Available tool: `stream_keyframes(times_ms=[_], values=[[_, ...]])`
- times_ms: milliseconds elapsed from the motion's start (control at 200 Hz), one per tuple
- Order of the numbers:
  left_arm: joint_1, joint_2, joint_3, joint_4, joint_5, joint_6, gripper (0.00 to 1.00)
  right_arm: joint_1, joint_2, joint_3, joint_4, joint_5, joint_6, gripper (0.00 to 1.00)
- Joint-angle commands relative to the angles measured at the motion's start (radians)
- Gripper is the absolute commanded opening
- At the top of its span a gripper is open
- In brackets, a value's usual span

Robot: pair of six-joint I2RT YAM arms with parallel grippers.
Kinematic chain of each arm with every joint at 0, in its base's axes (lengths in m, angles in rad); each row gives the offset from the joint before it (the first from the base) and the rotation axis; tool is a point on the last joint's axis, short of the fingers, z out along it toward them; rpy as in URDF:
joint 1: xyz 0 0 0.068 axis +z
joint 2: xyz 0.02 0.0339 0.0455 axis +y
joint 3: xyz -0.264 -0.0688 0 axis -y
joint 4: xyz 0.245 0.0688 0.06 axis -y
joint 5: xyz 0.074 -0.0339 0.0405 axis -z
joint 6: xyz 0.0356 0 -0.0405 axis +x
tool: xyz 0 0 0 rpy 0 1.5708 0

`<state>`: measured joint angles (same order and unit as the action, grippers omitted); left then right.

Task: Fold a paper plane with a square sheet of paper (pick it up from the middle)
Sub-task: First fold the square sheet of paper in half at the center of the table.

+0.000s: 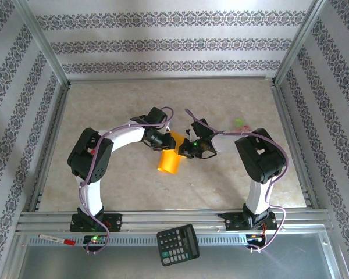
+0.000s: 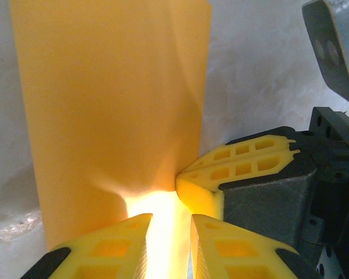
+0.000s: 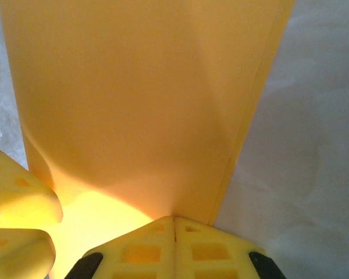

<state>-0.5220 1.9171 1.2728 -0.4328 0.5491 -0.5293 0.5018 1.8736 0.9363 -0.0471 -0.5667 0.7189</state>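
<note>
We see a black calculator (image 1: 178, 244) and a pen (image 1: 57, 239) at the near edge. A small green thing (image 1: 239, 122) lies beyond

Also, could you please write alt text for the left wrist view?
Orange paper stands between the yellow fingers of the left gripper; the right gripper pinches its right edge, over a pale table.

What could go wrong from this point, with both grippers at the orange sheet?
1. The left gripper has its jaws apart around the square sheet of paper; the right gripper alone pinches it, so a pull could slip or tear it.
2. Both grippers crowd the same spot on the sheet, nearly touching, so they might collide.
3. The rest of the sheet hangs free and bowed, so a crease may land crooked.
</note>
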Motion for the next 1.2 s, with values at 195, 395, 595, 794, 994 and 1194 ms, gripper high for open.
stream_keyframes(times_ms=[195, 395, 595, 794, 994, 1194], values=[[0.011, 0.026, 0.022, -0.024, -0.030, -0.001, 0.23, 0.020, 0.099, -0.045, -0.107, 0.136, -0.021, 0.04], [0.028, 0.047, -0.001, -0.021, -0.037, 0.001, 0.22, 0.020, 0.100, -0.045, -0.115, 0.142, -0.024, 0.04], [0.052, 0.068, -0.016, -0.019, -0.044, 0.018, 0.22, 0.020, 0.107, -0.042, -0.124, 0.150, -0.027, 0.04], [0.067, 0.091, -0.035, -0.010, -0.046, 0.032, 0.21, 0.021, 0.111, -0.046, -0.137, 0.170, -0.034, 0.03], [0.075, 0.068, -0.027, -0.025, -0.035, 0.048, 0.26, 0.021, 0.106, -0.051, -0.142, 0.176, -0.032, 0.03], [0.061, -0.032, -0.061, 0.027, 0.052, 0.000, 0.33, 0.021, 0.099, -0.047, -0.149, 0.181, -0.032, 0.03]])
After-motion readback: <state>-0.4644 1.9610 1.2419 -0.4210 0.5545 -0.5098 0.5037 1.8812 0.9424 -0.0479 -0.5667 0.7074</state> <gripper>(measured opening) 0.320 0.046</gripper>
